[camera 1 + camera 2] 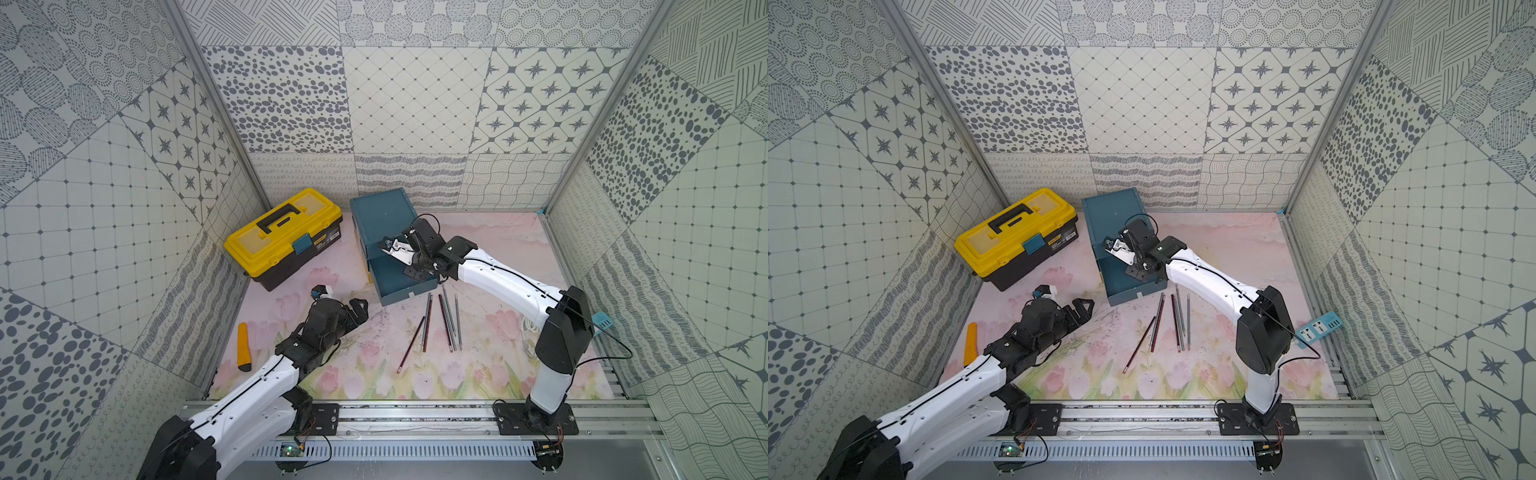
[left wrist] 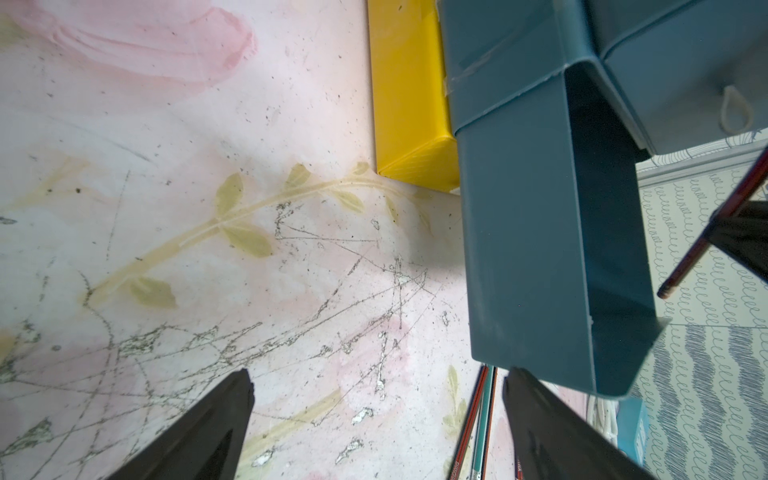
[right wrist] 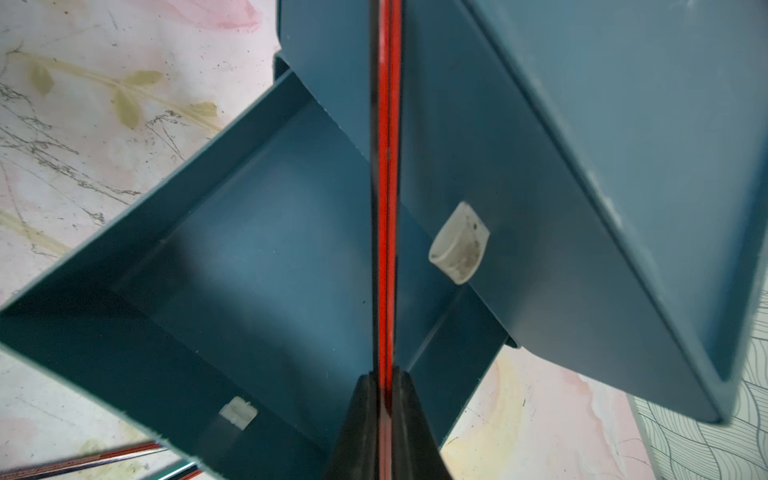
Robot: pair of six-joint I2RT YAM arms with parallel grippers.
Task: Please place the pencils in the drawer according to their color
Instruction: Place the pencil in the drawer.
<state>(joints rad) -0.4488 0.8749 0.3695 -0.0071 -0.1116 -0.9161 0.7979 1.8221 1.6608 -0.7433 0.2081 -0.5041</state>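
One red pencil is clamped in your right gripper over the open drawer, left gripper wide; released end-first, it could topple out.

The pulled-out drawer has room inside. The right gripper hangs over it with a red pencil, so that way in is blocked. The yellow toolbox stands near on one side. Loose pencils lie just in front. The mat past them has room.
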